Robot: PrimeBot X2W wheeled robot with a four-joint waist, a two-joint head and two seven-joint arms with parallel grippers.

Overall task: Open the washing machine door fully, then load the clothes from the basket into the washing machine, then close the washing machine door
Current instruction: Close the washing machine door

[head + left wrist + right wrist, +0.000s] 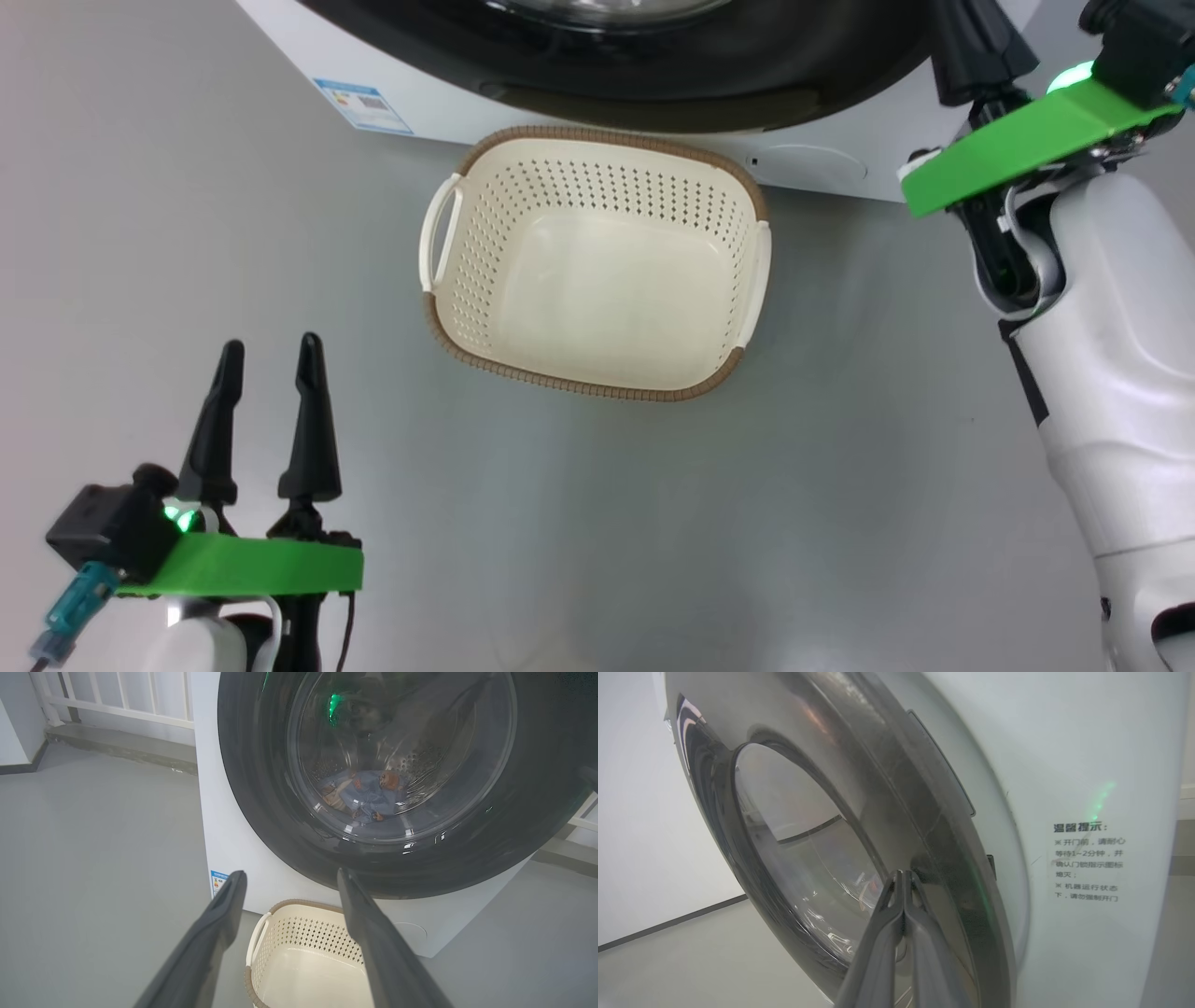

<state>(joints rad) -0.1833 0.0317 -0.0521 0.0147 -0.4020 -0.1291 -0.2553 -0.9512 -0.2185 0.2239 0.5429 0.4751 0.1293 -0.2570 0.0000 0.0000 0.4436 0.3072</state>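
Observation:
The washing machine stands at the top of the head view, and its door lies against the front. Through the door glass the blue printed clothes rest in the steel drum. On the floor just before the machine, the cream basket holds nothing. My left gripper is open, low and left of the basket, and its fingers point at the door. My right gripper is shut, with its tips at the door's black rim near the right edge.
A blue label and a round flap mark the machine's lower front. A text sticker is on its white panel. A raised step with a white railing runs behind the machine to the left. Grey floor surrounds the basket.

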